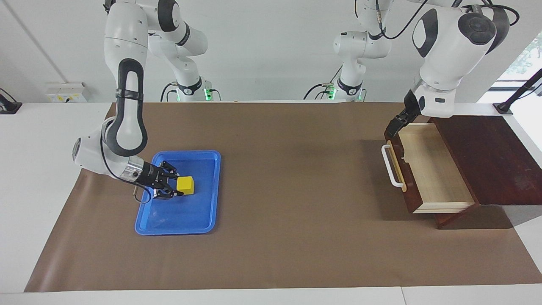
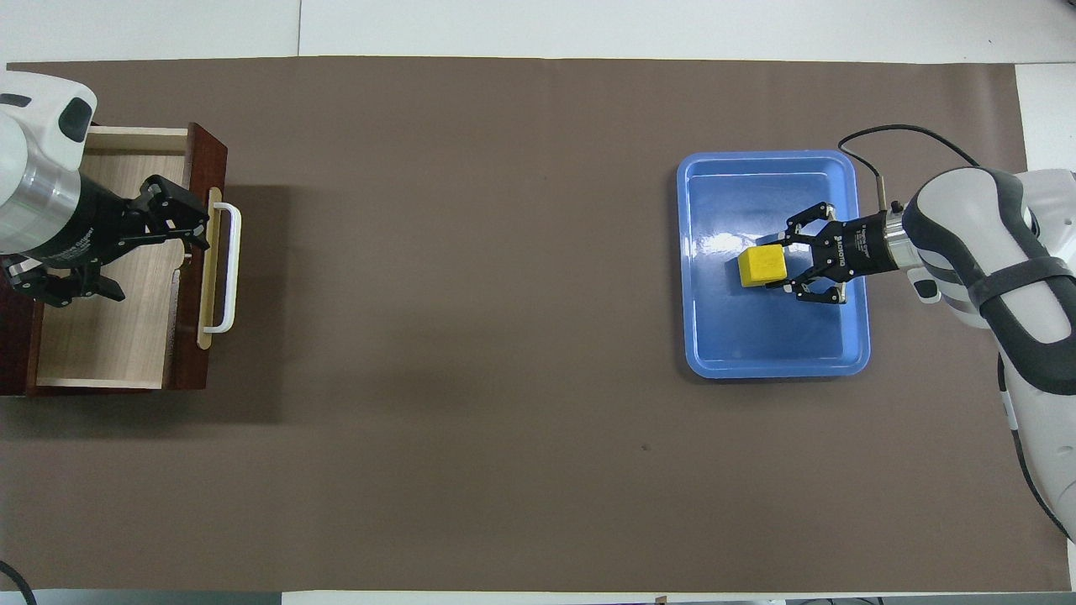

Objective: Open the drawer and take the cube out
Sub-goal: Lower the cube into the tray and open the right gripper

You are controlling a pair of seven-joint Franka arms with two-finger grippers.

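Note:
The drawer (image 1: 432, 169) stands pulled out at the left arm's end of the table, and its pale wood inside is bare; it also shows in the overhead view (image 2: 109, 344). Its white bar handle (image 1: 391, 166) faces the table's middle. My left gripper (image 1: 396, 125) is open and empty over the drawer, just inside its front; it also shows in the overhead view (image 2: 147, 256). The yellow cube (image 1: 185, 185) rests in the blue tray (image 1: 186, 216) at the right arm's end. My right gripper (image 1: 174, 184) is closed on the cube and low in the tray, fingertips flanking the cube's (image 2: 762, 265) edge.
The dark reddish-brown cabinet (image 1: 491, 156) that houses the drawer sits at the table's edge at the left arm's end. Brown paper (image 1: 296, 190) covers the table between the drawer and the blue tray (image 2: 756, 344).

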